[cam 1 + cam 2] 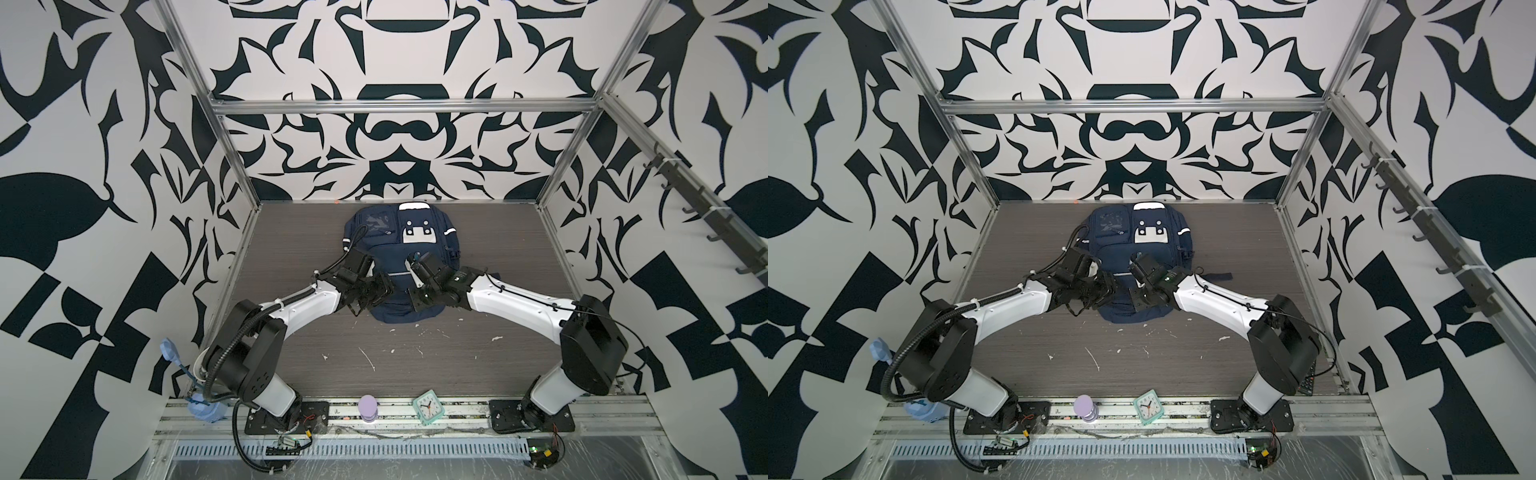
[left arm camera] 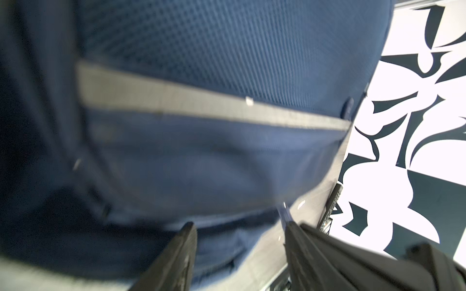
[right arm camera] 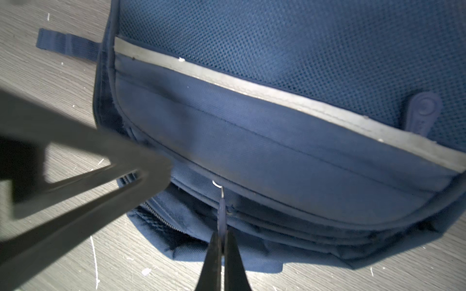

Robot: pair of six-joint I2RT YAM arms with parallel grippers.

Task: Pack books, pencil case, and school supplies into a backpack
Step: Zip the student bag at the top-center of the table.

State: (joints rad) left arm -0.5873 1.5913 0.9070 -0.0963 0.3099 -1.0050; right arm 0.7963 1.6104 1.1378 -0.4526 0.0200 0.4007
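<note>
**Zip pull pinched, bag left unpinned**

We see the large navy blue fabric backpack (image 1: 390, 257) lying flat on the grey wood-grain tabletop (image 1: 511, 249), with both arms reaching over its near end. The right gripper (image 3: 221, 235) is clenched on the thin bluish zip pull (image 3: 222, 214) at the backpack's near edge, just past its silver reflective strip (image 3: 227, 80). The left gripper (image 2: 239, 226) hovers over the same edge, jaws apart and grasping nothing; blur hides whether it touches the fabric.

No dark blue books, pale pink pencil case or clear supplies packet shows anywhere around the backpack. We judge they are inside and that the zip is the step in hand, though we cannot tell which way it must travel.

The pinch sits at the very fingertips on a thin, slick tab, so a tug off the zip's line could let it slip out. With nothing pinning the backpack, the soft bag may slide or lift instead of letting the slider run. Loose fabric at the curved corner could catch in the teeth. The grippers work close together there and could collide.
</note>
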